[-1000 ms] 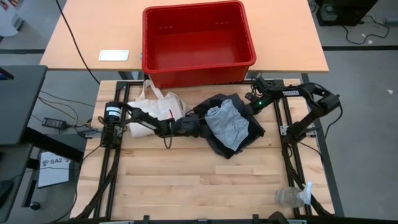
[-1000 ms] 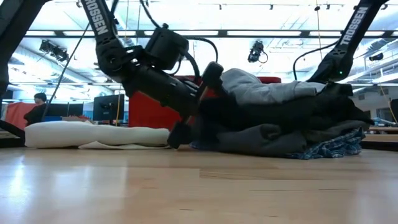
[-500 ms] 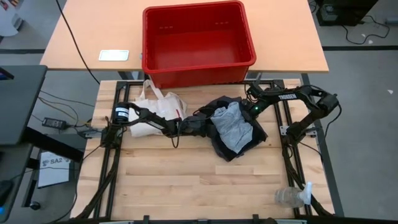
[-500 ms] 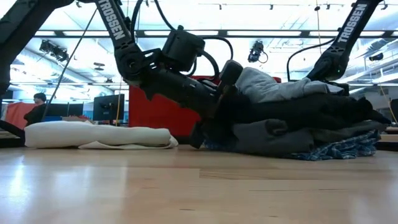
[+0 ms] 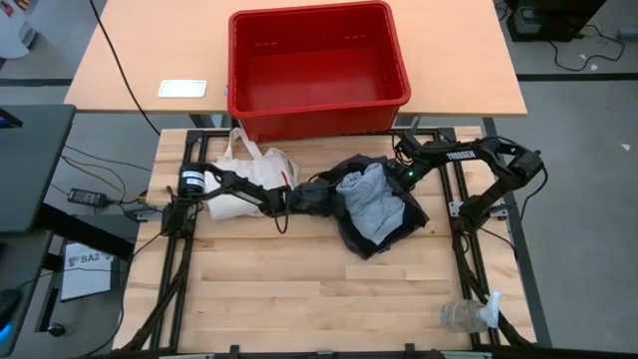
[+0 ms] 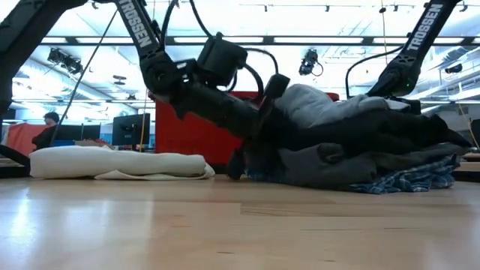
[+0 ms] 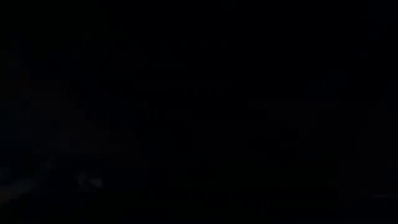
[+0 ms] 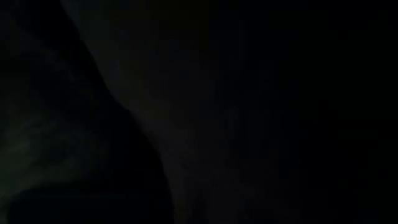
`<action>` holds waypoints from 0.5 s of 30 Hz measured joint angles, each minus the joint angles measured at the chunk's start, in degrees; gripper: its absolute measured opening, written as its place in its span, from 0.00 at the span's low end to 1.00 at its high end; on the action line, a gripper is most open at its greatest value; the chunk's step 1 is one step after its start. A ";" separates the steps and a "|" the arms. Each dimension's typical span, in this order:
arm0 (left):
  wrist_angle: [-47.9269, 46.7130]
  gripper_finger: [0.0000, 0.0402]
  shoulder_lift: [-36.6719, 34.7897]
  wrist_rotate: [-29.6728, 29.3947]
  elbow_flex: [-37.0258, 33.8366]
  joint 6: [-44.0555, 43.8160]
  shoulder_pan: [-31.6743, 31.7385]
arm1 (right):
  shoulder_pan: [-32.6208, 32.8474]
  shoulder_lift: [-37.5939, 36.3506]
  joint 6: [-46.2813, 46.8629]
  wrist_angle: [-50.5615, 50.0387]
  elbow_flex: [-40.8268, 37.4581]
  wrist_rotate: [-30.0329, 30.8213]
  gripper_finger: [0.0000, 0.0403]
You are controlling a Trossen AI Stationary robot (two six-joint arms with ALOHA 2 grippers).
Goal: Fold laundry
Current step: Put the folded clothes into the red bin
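The laundry (image 5: 377, 207) lies heaped at the table's middle: a light grey T-shirt (image 5: 367, 202) on top, a black garment (image 5: 404, 217) under it, a dark grey one (image 6: 337, 161) below, and a blue-and-white plaid one (image 6: 409, 180) at the bottom on the table. My left gripper (image 5: 317, 196) reaches into the heap's left side, its tip buried in cloth (image 6: 262, 120). My right gripper (image 5: 401, 178) reaches into the heap's far right side and is also hidden by cloth. Both wrist views are dark.
A red bin (image 5: 317, 68) stands on the far table behind the heap. A cream tote bag (image 5: 249, 170) lies under my left arm. A clear plastic bottle (image 5: 464, 316) lies at the near right corner. Bare wood stretches in front of the heap.
My left gripper has pushed toward the table's right edge and deeper into the heap's left side. My right gripper has stayed at the heap's far right side. The heap has shifted slightly right, and the grey T-shirt on top has crumpled.
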 joint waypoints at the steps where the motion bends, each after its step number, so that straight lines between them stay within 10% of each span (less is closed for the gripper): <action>1: -0.44 0.32 -0.93 0.45 -0.08 0.78 0.25 | 0.01 0.00 -0.05 -0.33 0.02 0.20 0.25; 15: -25.11 0.64 -7.96 -0.06 0.12 -9.34 0.68 | -1.01 -0.04 -2.02 -2.81 0.09 1.18 0.26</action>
